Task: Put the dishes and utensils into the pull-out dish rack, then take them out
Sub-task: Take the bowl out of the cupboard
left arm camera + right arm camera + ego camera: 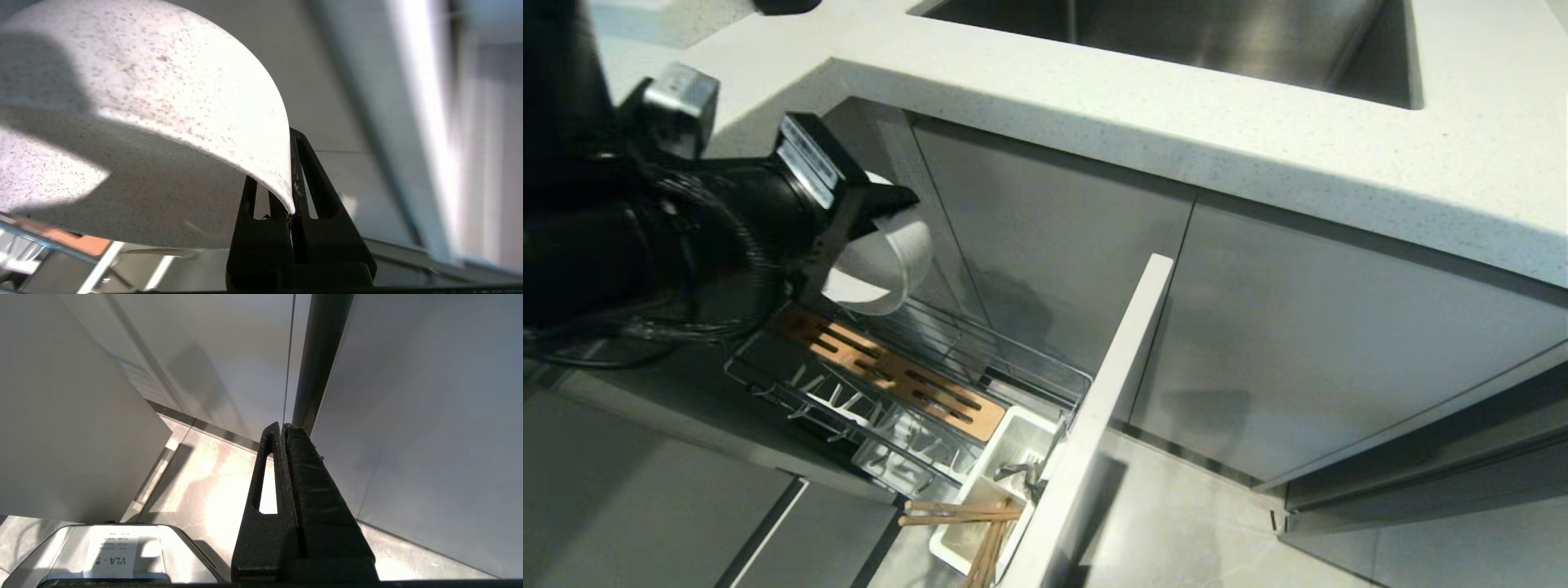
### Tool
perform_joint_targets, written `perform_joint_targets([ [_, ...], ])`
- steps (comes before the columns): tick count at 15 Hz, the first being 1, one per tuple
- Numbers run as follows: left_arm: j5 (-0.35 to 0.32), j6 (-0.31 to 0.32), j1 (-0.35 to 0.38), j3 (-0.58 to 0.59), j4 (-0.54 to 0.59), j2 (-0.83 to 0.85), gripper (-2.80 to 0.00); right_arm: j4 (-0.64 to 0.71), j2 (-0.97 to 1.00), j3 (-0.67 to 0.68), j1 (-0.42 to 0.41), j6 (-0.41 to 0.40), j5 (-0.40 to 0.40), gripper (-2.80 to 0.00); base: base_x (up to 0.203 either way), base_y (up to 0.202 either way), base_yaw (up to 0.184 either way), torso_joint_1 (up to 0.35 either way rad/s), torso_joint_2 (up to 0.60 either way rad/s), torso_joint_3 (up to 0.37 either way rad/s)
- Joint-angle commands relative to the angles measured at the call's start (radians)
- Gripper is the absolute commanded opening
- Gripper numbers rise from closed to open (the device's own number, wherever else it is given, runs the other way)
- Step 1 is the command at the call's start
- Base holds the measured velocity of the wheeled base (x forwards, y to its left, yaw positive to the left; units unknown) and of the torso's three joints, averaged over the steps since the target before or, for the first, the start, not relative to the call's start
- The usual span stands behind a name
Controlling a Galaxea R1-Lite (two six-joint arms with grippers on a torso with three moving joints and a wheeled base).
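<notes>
Left gripper [894, 204] up above the far end of the rack [1045, 371], squeezed tight on the rim of the white bowl [882, 265]. Bowl tipped on its side in the air, open side facing down and toward the robot, not touching the wires. Up close in the left wrist view, bowl [163, 122] speckled, its thin edge pinched between the two black fingers [314, 183].

Rack pulled out from under the counter [1176, 106], with a wooden strip [890, 371] full of slots and white prongs [849, 408] beside it. White caddy [1005, 457] at the near end, right against the pale front panel [1094, 425]. Chopsticks [964, 514] lying in the caddy, one pair of ends sticking out over its edge. Spoon [1021, 474] in the caddy too, just beside them.

Right gripper [282, 428] off by the cabinet doors near the floor, fingers pressed together, holding nothing.
</notes>
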Motion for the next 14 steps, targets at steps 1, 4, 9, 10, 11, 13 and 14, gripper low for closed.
perform_joint_targets([
  [1, -0.006, 0.022, -0.022, 0.003, 0.003, -0.141, -2.80, 0.000, 0.000, 0.002, 0.001, 0.000, 0.000, -2.80, 0.000, 0.000, 0.000, 0.000, 0.00, 0.000],
  [4, -0.047, 0.124, -0.008, 0.001, 0.006, -0.298, -2.80, 0.000, 0.000, 0.002, 0.000, 0.000, 0.000, -2.80, 0.000, 0.000, 0.000, 0.000, 0.00, 0.000],
  [9, -0.246, 0.243, 0.400, -0.046, 0.026, -0.410, -2.80, -0.001, 0.000, 0.002, 0.000, 0.000, 0.000, -2.80, 0.000, 0.000, 0.000, 0.000, 0.00, 0.000],
  [10, -0.310, 0.249, 0.512, -0.063, 0.043, -0.428, -2.80, 0.000, 0.000, 0.002, 0.000, 0.000, 0.000, -2.80, 0.000, 0.000, 0.000, 0.000, 0.00, 0.000],
  [11, -0.376, 0.254, 0.644, -0.076, 0.057, -0.442, -2.80, 0.000, 0.000, 0.002, 0.000, 0.000, 0.000, -2.80, 0.000, 0.000, 0.000, 0.000, 0.00, 0.000],
  [13, -0.504, 0.275, 0.917, -0.094, 0.075, -0.467, -2.80, 0.000, 0.000, 0.002, 0.000, 0.000, 0.000, -2.80, 0.000, 0.000, 0.000, 0.000, 0.00, 0.000],
  [14, -0.561, 0.290, 1.034, -0.099, 0.081, -0.482, -2.80, 0.000, 0.000, 0.002, 0.000, 0.000, 0.000, -2.80, 0.000, 0.000, 0.000, 0.000, 0.00, 0.000],
])
